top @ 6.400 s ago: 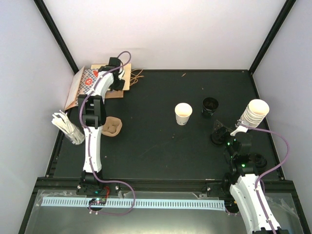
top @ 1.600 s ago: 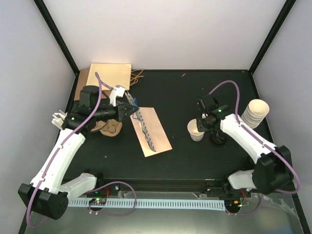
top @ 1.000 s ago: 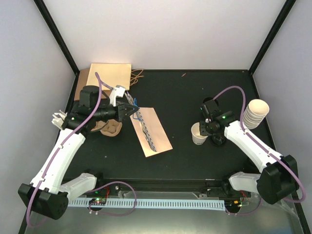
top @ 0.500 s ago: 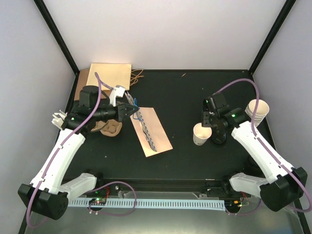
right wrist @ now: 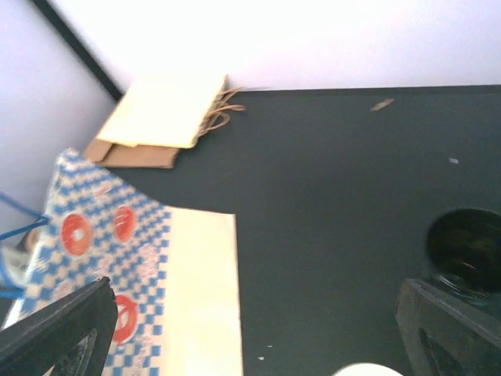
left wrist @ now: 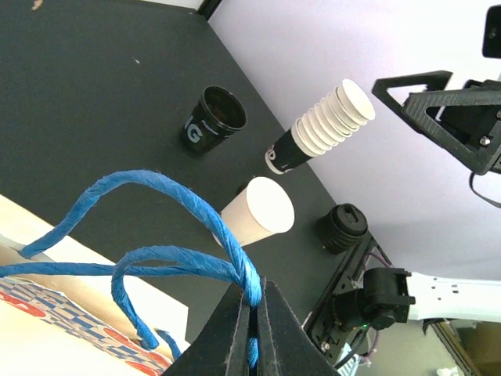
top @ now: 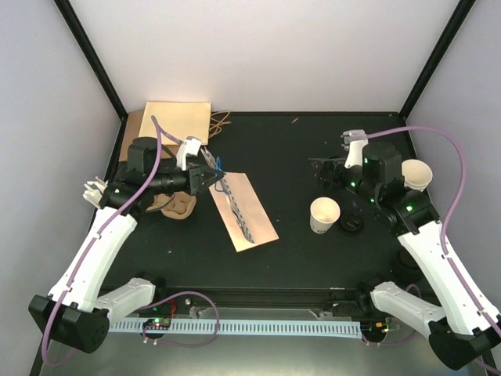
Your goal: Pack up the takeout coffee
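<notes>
My right gripper (top: pixel 325 176) has just let go of the cup (top: pixel 323 214) and pulled up and back toward the far side. Its jaws now stand wide apart with nothing between them, as the right wrist view confirms. The cup is left upright on the table (top: pixel 282 149), mouth open, a little right of the checked bag (top: pixel 243 211) and apart from it. So the cup is staged but not packed, and I judge it still wants its cover. The black lid (top: pixel 351 225) sits just beside it on the right, not on it.

My left gripper (left wrist: pixel 251 329) is pinched together on the blue handle (left wrist: pixel 243 270) of the bag, which is held upright. I cannot tell whether its mouth is open enough to take a cup.

Around the cup it is crowded: a black cup (left wrist: pixel 213 119) behind it and the stack of cups (left wrist: pixel 333 121) further right, either of which a wide-open jaw could clip on the way down. The cardboard carrier (top: pixel 178 205) and the flat brown bags (top: pixel 176 121) lie well off to the left, out of the way.
</notes>
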